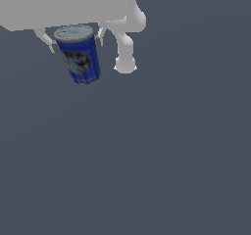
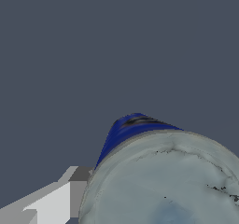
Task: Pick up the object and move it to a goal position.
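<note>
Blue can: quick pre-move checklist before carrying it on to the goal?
1. Tool around the blue can: ok, one finger shows on each side, just below the lid.
2. Fingers touching the can wall: ok in the exterior view; in the wrist view only one finger shows, against the can.
3. Can upright: not ok, it tilts, its base leaning toward the exterior view's right.
4. Can off the ground: cannot tell, the plain background shows neither a surface nor a shadow.
5. Grip depth: cannot tell, but the hold is near the top, so the can could swing.
6. Goal position: cannot tell, no marker in either view.
</note>
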Robot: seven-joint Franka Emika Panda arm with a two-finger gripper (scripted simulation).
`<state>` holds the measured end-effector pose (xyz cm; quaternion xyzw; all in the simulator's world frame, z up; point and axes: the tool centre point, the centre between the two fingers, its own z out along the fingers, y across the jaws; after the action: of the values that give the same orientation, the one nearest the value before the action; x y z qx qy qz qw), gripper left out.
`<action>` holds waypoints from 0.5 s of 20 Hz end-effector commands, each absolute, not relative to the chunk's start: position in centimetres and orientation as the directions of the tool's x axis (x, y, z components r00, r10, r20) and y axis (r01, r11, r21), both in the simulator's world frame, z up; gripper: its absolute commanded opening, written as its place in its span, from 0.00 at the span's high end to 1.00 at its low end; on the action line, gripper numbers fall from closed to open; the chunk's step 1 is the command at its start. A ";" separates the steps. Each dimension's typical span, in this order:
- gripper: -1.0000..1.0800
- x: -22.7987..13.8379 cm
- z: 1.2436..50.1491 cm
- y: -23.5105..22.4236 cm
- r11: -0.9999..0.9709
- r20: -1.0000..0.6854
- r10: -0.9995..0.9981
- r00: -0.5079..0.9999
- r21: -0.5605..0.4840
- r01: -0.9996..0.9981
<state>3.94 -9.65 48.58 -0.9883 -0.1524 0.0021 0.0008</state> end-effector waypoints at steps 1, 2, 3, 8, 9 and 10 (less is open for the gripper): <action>1.00 4.2 49.5 -9.9 -0.953 0.000 0.302 0.953 0.000 0.302; 1.00 4.3 49.8 -9.9 -0.954 0.000 0.301 0.954 0.000 0.301; 1.00 4.4 50.0 -10.0 -0.954 0.000 0.301 0.954 0.000 0.301; 1.00 4.7 50.7 -10.2 -0.954 0.000 0.301 0.954 0.000 0.301; 1.00 4.7 50.8 -10.3 -0.954 0.000 0.301 0.954 0.000 0.301; 1.00 4.8 50.8 -10.3 -0.954 0.000 0.301 0.954 0.000 0.301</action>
<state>4.72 -10.24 50.41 -0.9883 -0.1524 0.0023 0.0007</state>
